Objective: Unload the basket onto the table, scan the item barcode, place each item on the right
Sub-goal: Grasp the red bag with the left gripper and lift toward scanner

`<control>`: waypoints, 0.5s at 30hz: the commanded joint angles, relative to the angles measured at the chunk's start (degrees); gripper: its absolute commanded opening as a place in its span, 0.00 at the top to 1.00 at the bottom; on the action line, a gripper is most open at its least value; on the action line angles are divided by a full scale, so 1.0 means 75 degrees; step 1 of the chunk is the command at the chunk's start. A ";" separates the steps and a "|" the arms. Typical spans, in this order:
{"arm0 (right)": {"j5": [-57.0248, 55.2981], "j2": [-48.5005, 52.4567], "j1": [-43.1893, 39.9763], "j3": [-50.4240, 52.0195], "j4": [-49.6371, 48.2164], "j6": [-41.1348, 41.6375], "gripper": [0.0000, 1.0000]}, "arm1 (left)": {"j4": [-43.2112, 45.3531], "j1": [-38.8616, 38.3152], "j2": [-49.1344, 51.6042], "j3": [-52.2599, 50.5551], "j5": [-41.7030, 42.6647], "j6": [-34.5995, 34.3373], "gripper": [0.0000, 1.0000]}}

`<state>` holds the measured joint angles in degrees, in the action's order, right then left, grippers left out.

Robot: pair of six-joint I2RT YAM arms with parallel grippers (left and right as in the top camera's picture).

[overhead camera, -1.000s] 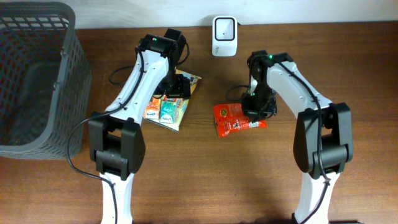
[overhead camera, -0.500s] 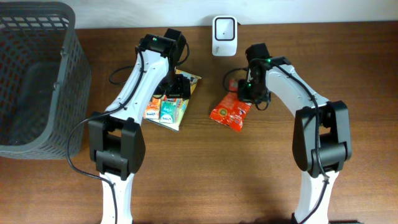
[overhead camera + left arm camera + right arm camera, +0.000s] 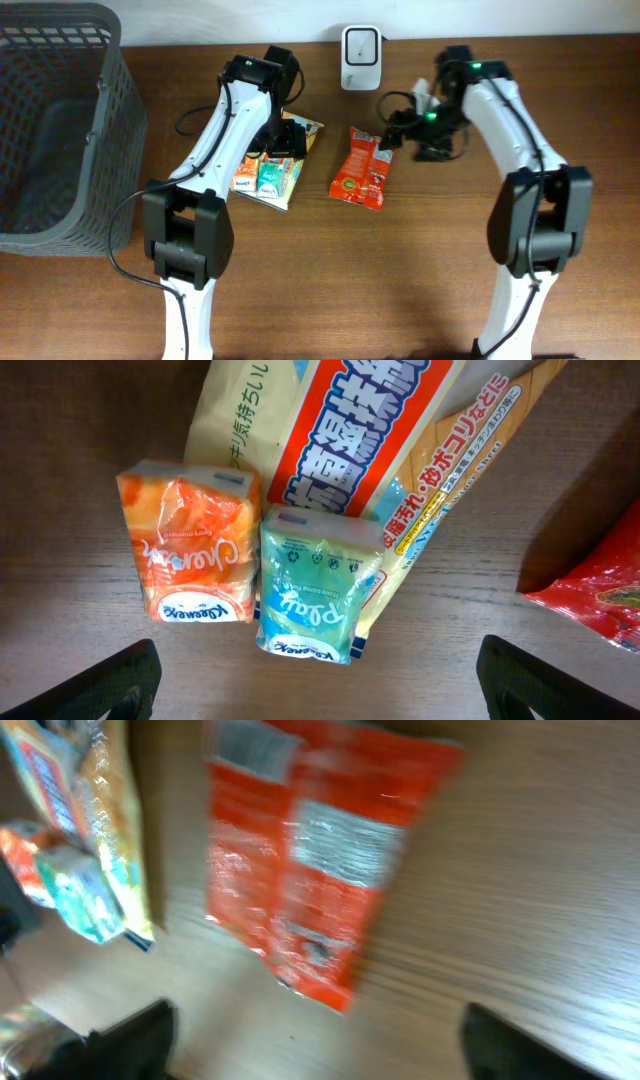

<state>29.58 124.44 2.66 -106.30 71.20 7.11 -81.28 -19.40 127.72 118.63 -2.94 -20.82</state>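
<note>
The item, a red snack packet (image 3: 362, 166), lies flat on the wooden table, below the white scanner (image 3: 360, 45) at the back edge. My right gripper (image 3: 398, 130) hovers just right of the packet's far end, open and holding nothing. In the blurred right wrist view the packet (image 3: 320, 850) lies free ahead of the wide-apart fingers, with the right gripper (image 3: 320, 1050) over bare wood. My left gripper (image 3: 285, 140) is open above an orange tissue pack (image 3: 195, 545) and a teal tissue pack (image 3: 318, 585), empty (image 3: 320, 685).
A large yellow package (image 3: 370, 430) lies under the two tissue packs, left of the red packet. A dark mesh basket (image 3: 60, 120) stands at the table's left end. Cables run along the table beside both arms.
My right gripper opened and let go of the red packet, then moved up and toward the back of the table. The packet turned and now lies nearer the scanner. The left arm has not moved.
</note>
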 commanded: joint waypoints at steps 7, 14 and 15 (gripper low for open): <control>-0.0787 -0.0041 -0.0656 0.0224 0.0079 -0.0577 0.02 | 0.1145 -0.0256 0.0006 -0.0070 0.2311 0.1332 0.01; -0.1247 -0.0041 -0.0659 0.0224 0.0079 -0.0580 0.02 | 0.1687 -0.0970 0.0772 -0.0070 0.2442 0.1341 0.01; -0.1244 -0.0041 -0.0659 0.0224 0.0079 -0.0580 0.02 | 0.1757 -0.1032 0.0944 -0.0070 0.2442 0.1341 0.01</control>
<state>22.74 124.44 -2.11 -105.03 71.77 3.33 -69.10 -25.06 129.69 118.58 13.23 -12.36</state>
